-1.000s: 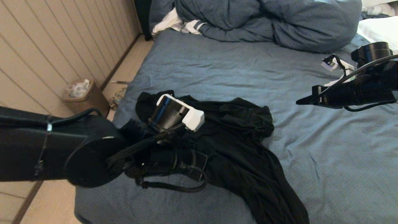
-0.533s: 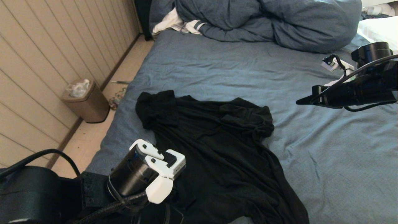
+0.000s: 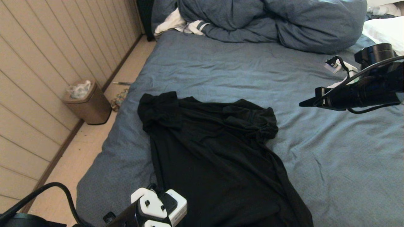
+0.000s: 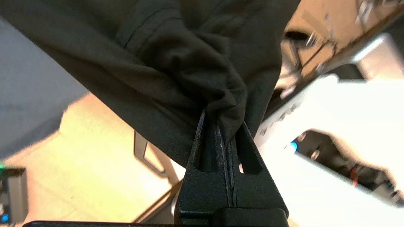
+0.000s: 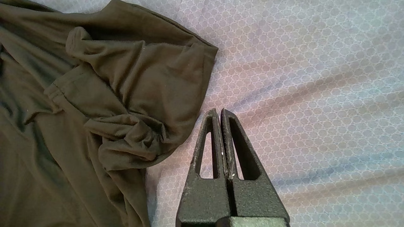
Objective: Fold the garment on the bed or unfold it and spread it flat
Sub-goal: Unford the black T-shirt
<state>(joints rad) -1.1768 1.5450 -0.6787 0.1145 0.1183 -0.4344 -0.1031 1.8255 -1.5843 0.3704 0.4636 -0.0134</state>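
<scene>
The garment (image 3: 214, 151), a plain black T-shirt, lies wrinkled on the bed (image 3: 221, 72), its sleeves toward the far side and its lower part running to the near edge. At that near edge the white wrist mount, black wrist parts and a looping black cable of my left arm show in the head view. In the left wrist view my left gripper (image 4: 222, 118) is shut on a bunched fold of the garment (image 4: 176, 63). My right gripper (image 3: 301, 103) hovers shut and empty over bare sheet, right of the shirt. In its own view the right gripper (image 5: 218, 110) sits just beside the crumpled sleeve of the garment (image 5: 110, 94).
A bulky blue duvet (image 3: 268, 22) is piled across the far side, with a white striped cloth (image 3: 176, 23) at its left end and a white pillow (image 3: 385, 30) at the far right. A brown bin (image 3: 86, 102) stands on the floor strip by the panelled wall.
My left arm has drawn back from over the shirt to the bed's near edge, its gripper still on the cloth. The shirt's lower part now lies stretched toward me. The right arm has stayed put.
</scene>
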